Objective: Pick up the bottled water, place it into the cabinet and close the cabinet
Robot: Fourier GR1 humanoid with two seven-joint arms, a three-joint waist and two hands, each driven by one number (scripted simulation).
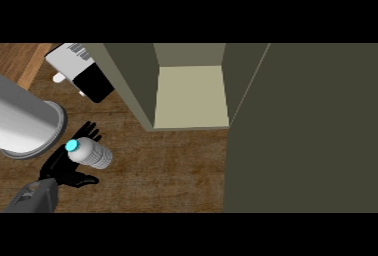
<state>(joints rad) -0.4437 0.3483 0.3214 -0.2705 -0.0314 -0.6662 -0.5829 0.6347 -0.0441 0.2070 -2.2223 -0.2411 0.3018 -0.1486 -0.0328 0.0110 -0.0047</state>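
Head view shows you the left hand open next to the ribbed, blue-capped bottled water above the wood-grain counter, with a grey cylinder just beside it and the open cabinet up right.

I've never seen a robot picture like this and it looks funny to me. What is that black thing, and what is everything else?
You are looking down from the robot's head at a wooden counter. The black thing is the robot's left hand on the end of a grey forearm. Its fingers and thumb reach around a water bottle with a blue cap, but are still spread, not grasping it yet. The right hand is out of sight. The pale box ahead is an open cabinet, and the big dark panel on the right looks like its open door. At the left is a grey metal cylinder, and behind it a white and black appliance I cannot name.
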